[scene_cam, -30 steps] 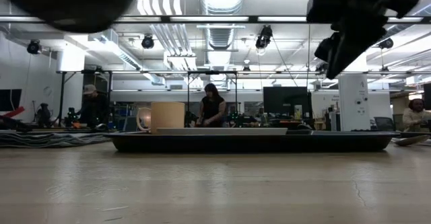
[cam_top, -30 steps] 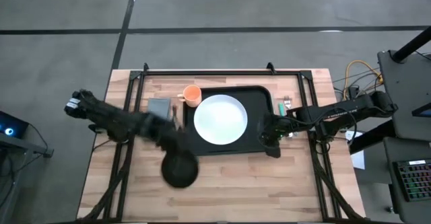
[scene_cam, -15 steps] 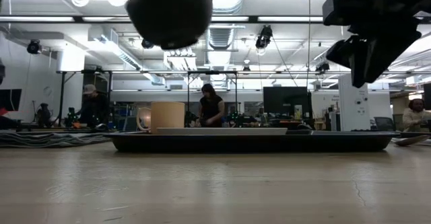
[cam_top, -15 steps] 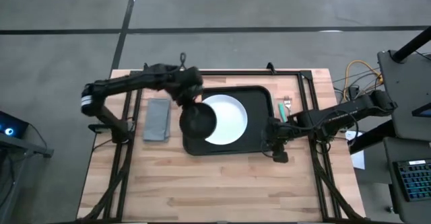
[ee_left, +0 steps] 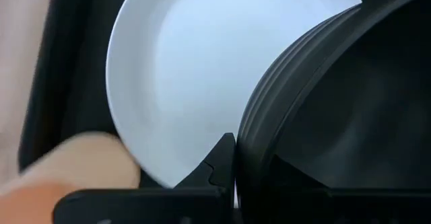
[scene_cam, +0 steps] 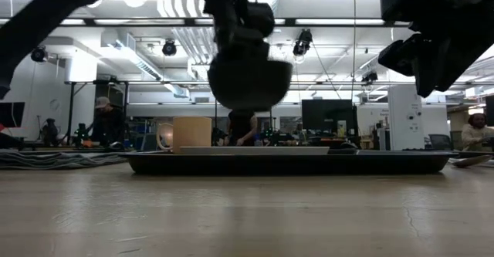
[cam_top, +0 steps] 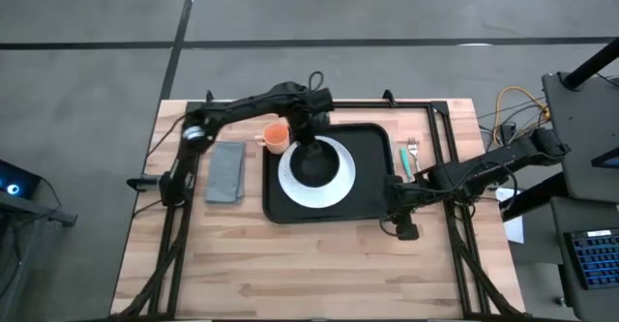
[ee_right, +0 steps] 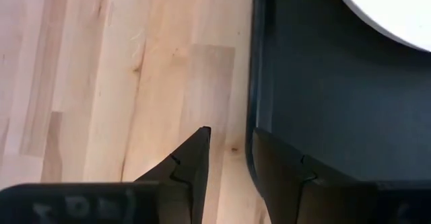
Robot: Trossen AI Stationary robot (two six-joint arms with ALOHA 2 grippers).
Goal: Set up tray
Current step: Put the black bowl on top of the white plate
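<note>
The black tray [cam_top: 369, 140] lies on the wooden table with a white plate [cam_top: 338, 185] on it. An orange cup [cam_top: 277, 136] stands by the tray's far left corner. My left gripper [cam_top: 311, 129] is shut on a black ribbed bowl [cam_top: 314, 163], which it holds over the plate; in the low view the bowl [scene_cam: 247, 76] hangs above the tray [scene_cam: 285, 162]. My right gripper [cam_top: 403, 227] hovers open, with a narrow gap, by the tray's near right corner; its wrist view shows the tray's edge [ee_right: 259, 116] beside the fingers. My left gripper holds the black bowl by its rim [ee_left: 248, 143]. One finger [ee_left: 217, 162] lies against the outside of the ribbed wall; the other finger is inside the bowl. The fingers come from above, and the bowl hangs below them, lifted clear above the white plate [ee_left: 195, 69].
A grey folded napkin [cam_top: 226, 171] lies on the table left of the tray. A fork and a green-handled utensil [cam_top: 407, 155] lie right of the tray. Bare wood [cam_top: 319, 264] stretches along the near side. People stand in the room behind the table.
My left gripper has carried the black bowl from over the table's near left part toward the far edge and to the right, over the tray. It has then come down, so the bowl is now above the white plate. My right gripper has drifted slightly toward the near edge.
</note>
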